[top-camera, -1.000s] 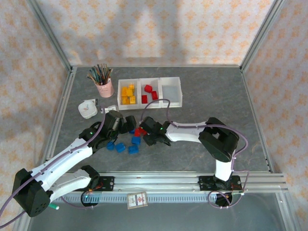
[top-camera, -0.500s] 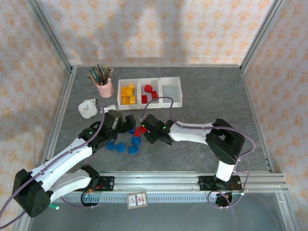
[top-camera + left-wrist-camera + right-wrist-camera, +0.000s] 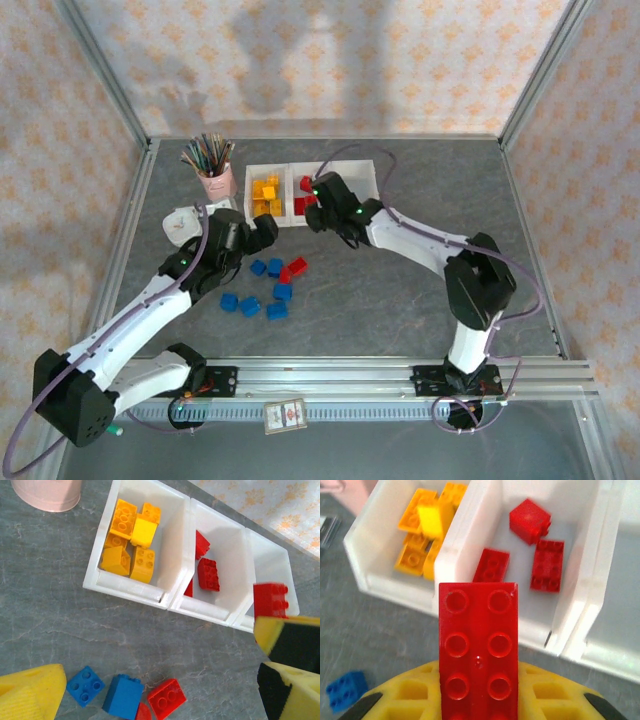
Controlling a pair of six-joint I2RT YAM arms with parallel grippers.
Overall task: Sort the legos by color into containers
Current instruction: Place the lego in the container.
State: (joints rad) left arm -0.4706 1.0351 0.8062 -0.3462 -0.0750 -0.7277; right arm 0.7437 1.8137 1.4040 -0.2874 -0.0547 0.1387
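Legos lay loose on the desk [image 3: 400,300] nearest the arms: blue legos [image 3: 249,306] in a scatter, with a couple of red ones [image 3: 297,266] among them. Above that scatter hung the left fingers [image 3: 30,695], spread wide with nothing between them. Beyond, the right fingers [image 3: 410,700] gripped a long red lego [image 3: 478,645] by its near end, poised over the front wall of the middle container [image 3: 465,545], where three red legos lay. To my eye the danger was letting go too soon. So near the wall, it could clip the rim and tumble onto the desk, or skip into the yellow container [image 3: 125,587] alongside. At the row's other end, the third container [image 3: 358,190] sat empty.
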